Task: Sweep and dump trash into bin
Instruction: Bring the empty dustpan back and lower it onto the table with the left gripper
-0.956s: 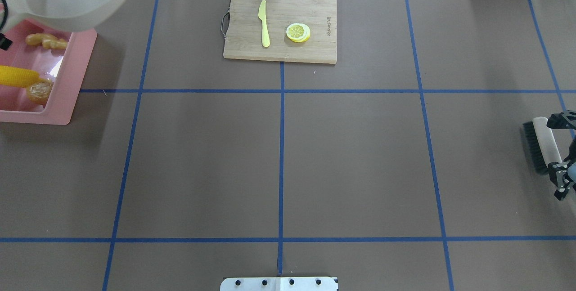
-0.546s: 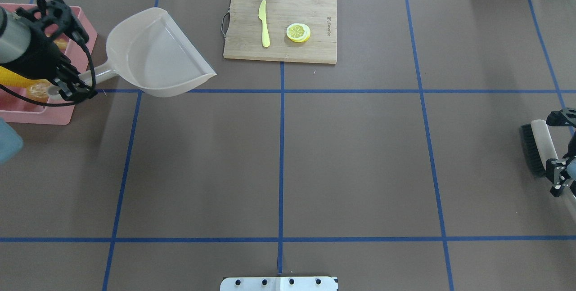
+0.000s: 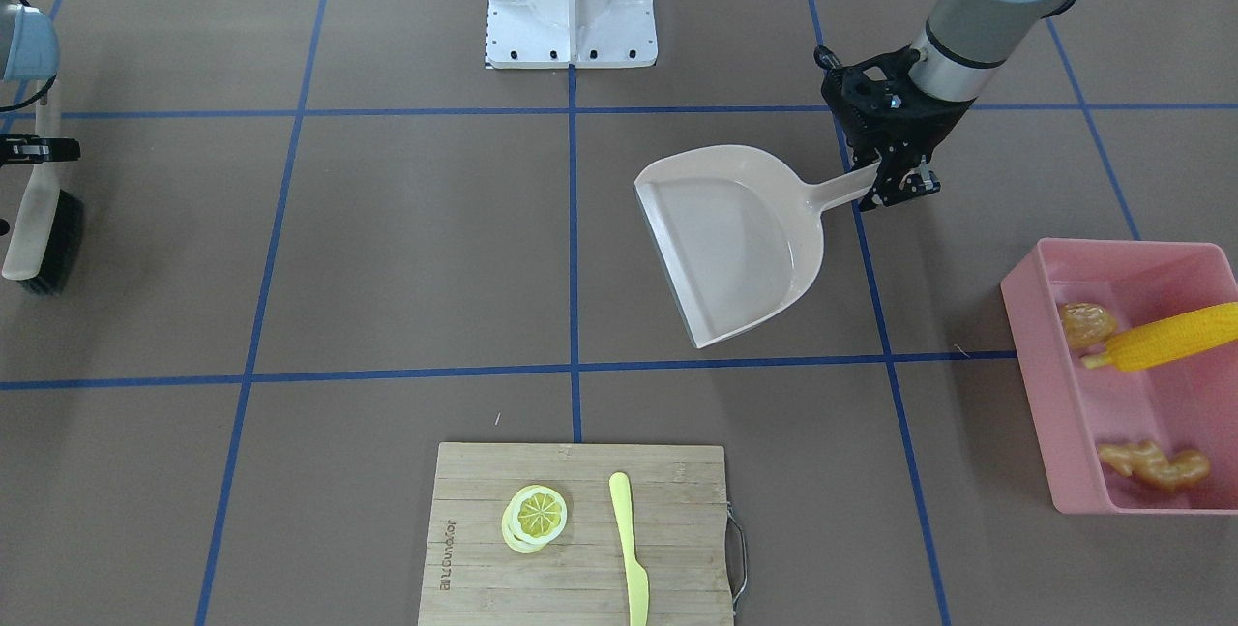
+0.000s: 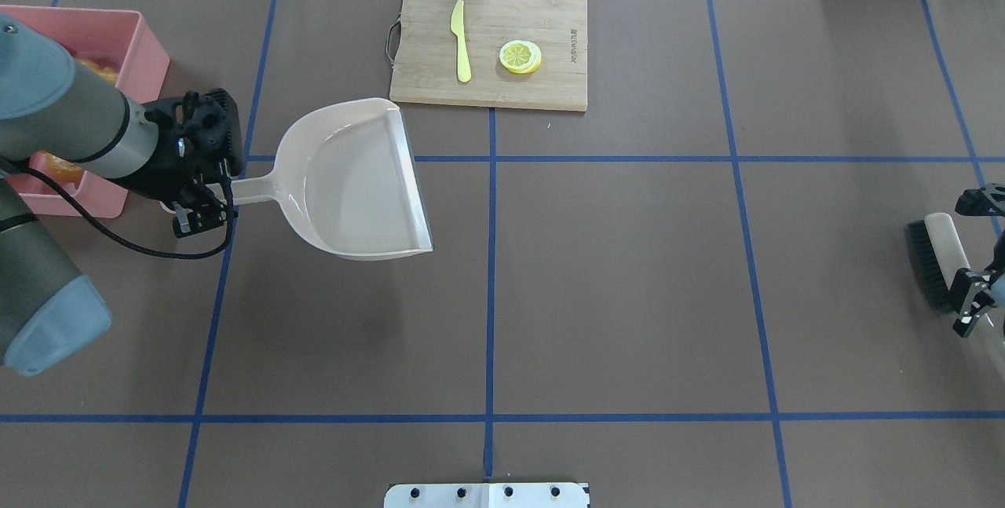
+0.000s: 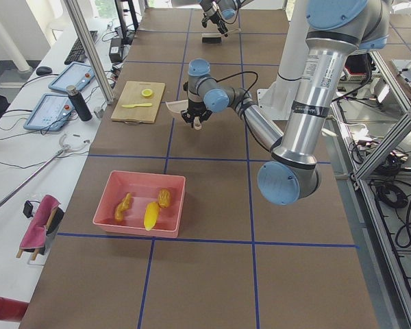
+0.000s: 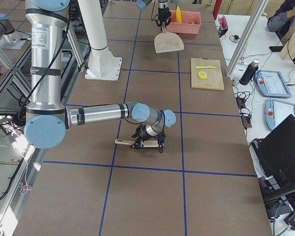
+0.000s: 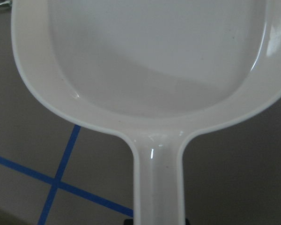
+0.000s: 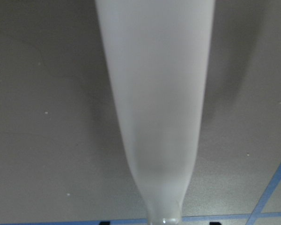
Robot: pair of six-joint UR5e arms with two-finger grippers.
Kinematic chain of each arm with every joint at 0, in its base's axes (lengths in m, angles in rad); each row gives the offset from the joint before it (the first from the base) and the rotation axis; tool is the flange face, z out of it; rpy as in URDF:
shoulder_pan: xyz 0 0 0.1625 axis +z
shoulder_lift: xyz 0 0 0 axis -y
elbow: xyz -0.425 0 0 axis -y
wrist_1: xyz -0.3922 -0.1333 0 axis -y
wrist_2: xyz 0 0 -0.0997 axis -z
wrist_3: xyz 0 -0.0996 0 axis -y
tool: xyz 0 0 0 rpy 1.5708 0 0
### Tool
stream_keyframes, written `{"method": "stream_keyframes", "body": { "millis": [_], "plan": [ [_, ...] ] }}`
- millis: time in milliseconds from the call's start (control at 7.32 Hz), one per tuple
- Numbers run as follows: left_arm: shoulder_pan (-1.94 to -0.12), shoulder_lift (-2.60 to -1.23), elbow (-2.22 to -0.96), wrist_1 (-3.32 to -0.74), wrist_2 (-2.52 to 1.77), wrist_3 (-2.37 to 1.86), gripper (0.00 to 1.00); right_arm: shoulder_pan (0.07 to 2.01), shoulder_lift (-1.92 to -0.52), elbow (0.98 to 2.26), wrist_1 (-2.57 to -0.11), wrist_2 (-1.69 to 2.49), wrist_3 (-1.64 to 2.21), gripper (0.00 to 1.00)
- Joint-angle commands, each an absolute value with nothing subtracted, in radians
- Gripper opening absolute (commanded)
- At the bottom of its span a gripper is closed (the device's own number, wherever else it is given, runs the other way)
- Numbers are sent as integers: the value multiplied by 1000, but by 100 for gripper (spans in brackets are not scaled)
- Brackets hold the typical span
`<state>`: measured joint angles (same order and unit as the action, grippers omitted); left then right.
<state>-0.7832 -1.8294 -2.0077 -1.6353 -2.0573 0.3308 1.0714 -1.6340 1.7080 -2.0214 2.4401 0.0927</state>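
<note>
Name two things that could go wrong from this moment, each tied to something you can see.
1. The dustpan, held by the left gripper at the handle's end only, may tip or slip.
2. Its front corner looks close to the cutting board; a swing could knock the board, the lemon slice or the knife.

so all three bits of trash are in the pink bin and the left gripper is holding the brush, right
Not quite. The left gripper holds the dustpan by its handle, not the brush; the brush is on the table between the right gripper's open fingers. The front-facing view shows this. The corn, potato and ginger are in the pink bin.
</note>
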Motion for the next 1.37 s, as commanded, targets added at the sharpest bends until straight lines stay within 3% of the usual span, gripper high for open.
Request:
{"method": "stream_keyframes", "body": {
  "millis": [0, 683, 1092, 1229],
  "plan": [
    [-689, -1772, -2005, -1728, -1996, 353, 0, 1148, -1606, 1713, -2020, 2384, 54, 100],
    [-551, -1617, -2011, -1973, -1896, 247, 0, 1477, -1545, 1703, -1851, 2254, 38, 100],
    [-526, -1595, -2013, -1973, -1896, 244, 0, 1506, -1584, 1691, -1751, 2160, 43, 100],
    [-522, -1586, -2013, -1973, -1896, 245, 0, 1506, -1610, 1657, -1609, 2139, 51, 100]
  ]
}}
